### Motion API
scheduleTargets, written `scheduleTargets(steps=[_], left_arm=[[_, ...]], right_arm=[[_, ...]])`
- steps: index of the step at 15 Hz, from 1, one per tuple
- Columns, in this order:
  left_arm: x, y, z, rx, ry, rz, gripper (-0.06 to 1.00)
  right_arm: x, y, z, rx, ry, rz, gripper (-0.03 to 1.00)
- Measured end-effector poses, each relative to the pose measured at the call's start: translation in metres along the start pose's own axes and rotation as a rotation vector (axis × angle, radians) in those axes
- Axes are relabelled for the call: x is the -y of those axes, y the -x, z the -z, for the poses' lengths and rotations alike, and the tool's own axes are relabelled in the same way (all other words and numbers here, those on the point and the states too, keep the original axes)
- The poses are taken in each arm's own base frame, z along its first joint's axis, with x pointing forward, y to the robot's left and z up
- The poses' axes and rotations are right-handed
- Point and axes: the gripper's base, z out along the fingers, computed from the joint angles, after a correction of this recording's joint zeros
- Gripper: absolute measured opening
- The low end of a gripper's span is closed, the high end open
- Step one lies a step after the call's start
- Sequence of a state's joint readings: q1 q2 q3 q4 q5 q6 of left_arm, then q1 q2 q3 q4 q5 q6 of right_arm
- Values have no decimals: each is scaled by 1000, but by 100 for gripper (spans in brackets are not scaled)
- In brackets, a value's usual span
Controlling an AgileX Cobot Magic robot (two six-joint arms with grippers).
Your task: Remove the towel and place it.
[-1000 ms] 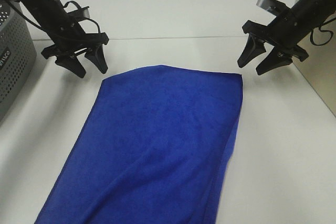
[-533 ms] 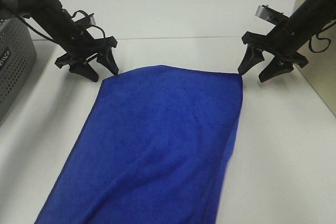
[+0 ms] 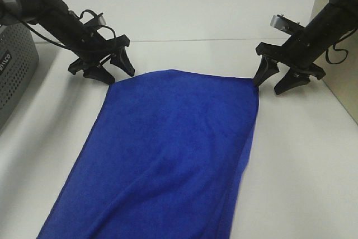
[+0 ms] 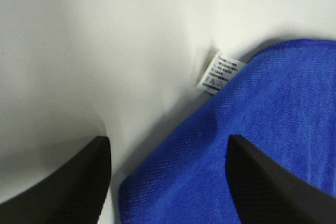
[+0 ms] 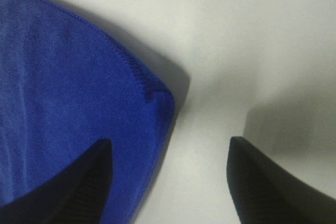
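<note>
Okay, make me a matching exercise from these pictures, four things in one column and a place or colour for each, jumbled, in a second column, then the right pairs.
1. towel
2. basket
3. care label
4. right gripper

A. grey, at the table's left edge
B. white, at a towel corner
C. blue, spread over the table's middle
D. black, open at the towel's far right corner

Pairs: 1-C, 2-A, 3-B, 4-D

The left gripper [image 3: 114,70] reaches down from the upper left of the overhead frame and the right gripper [image 3: 274,81] from the upper right, both arms slanting inward with jaws spread apart, holding nothing.
</note>
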State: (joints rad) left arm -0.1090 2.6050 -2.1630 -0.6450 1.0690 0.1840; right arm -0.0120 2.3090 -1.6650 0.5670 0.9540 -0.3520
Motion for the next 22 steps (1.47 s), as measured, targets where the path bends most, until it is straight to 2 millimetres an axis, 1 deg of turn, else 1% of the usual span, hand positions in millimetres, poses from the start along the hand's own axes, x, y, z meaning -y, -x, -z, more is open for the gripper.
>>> scheduleTargets(steps=[3,9,12,13,15,17,19,20,22], left_arm=[[0,0,0,1,-3,-5,60],[1,0,-1,0,-4,-13,60],[4,0,-3,11,-4,-34,60],[6,0,-6,16,-22,-25,60],[6,0,-12,16,-66,-3,60],[10,-1,-20,16,-107,9,55],[18,-2,-28,10,-120,-18,49],[22,-2,-32,9,-120,-42,44],[25,-2,-36,6,-106,-81,24]], right_arm=[[4,1,-10,-11,16,-18,60],[4,5,-12,27,32,-14,60],[2,7,-20,41,106,-30,59],[0,8,-27,49,167,-44,57],[-1,10,-33,56,228,-62,55],[-4,10,-37,63,245,-36,48],[-15,10,-45,54,231,24,40],[-23,9,-50,49,229,53,35],[-32,7,-57,39,208,106,17]])
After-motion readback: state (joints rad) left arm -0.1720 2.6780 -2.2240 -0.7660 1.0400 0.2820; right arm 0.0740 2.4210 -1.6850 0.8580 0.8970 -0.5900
